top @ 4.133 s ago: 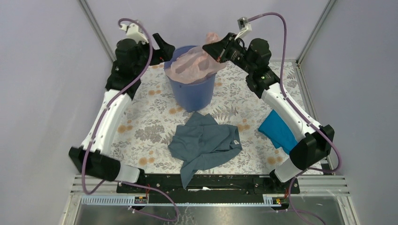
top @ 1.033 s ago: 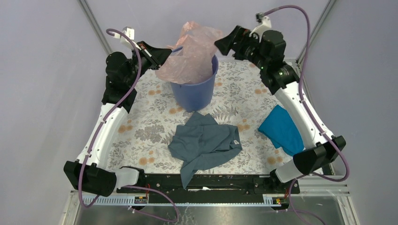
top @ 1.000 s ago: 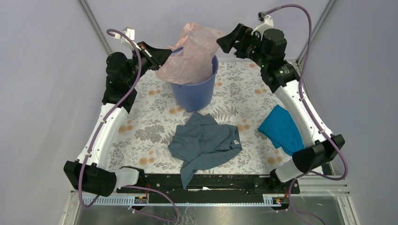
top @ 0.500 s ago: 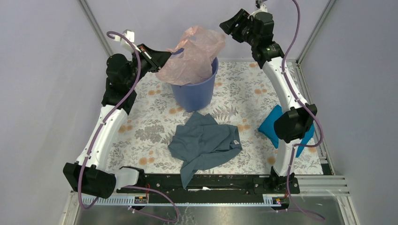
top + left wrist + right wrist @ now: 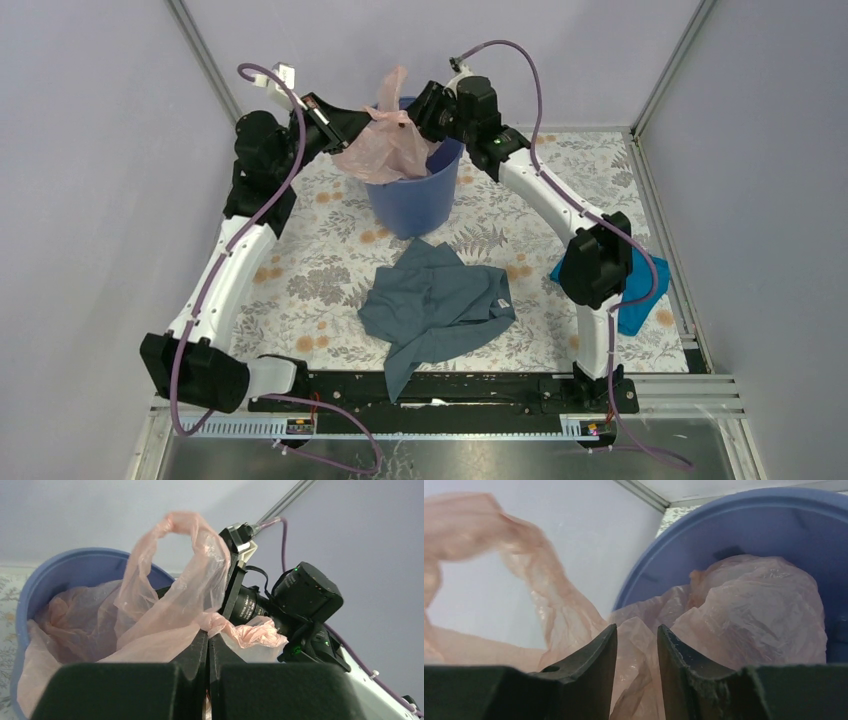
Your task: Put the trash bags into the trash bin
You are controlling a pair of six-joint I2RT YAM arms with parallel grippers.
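The trash bin (image 5: 412,200) stands upright at the far part of the floral worktop (image 5: 300,270), near the back wall, with an arm reaching to its mouth from each side. The pale pink trash bag (image 5: 385,150) is only partly inside. The right wrist view shows a crinkled mound of film down within the blue wall. From above, a fold spills over the rim on the left arm's side and hangs outside, and one handle loop stands above the rim.

The left hand (image 5: 208,642) has its fingers pressed together on a twist of that film, just above and outside the rim. The right hand (image 5: 634,647) hovers at the far right of the mouth. Its fingers (image 5: 591,655) stand a narrow gap apart with pink film showing in the gap, and I cannot tell whether they grip it. The two hands are near each other across the bag.

The far edge of the grey-blue garment reaches right up to the bin's foot. The garment lies crumpled mid-worktop, with one tail reaching over the near edge onto the black base rail (image 5: 500,385). The turquoise cloth (image 5: 640,285) lies at the worktop's right edge, partly hidden behind the right arm's elbow. Enclosure walls stand left, right and behind.
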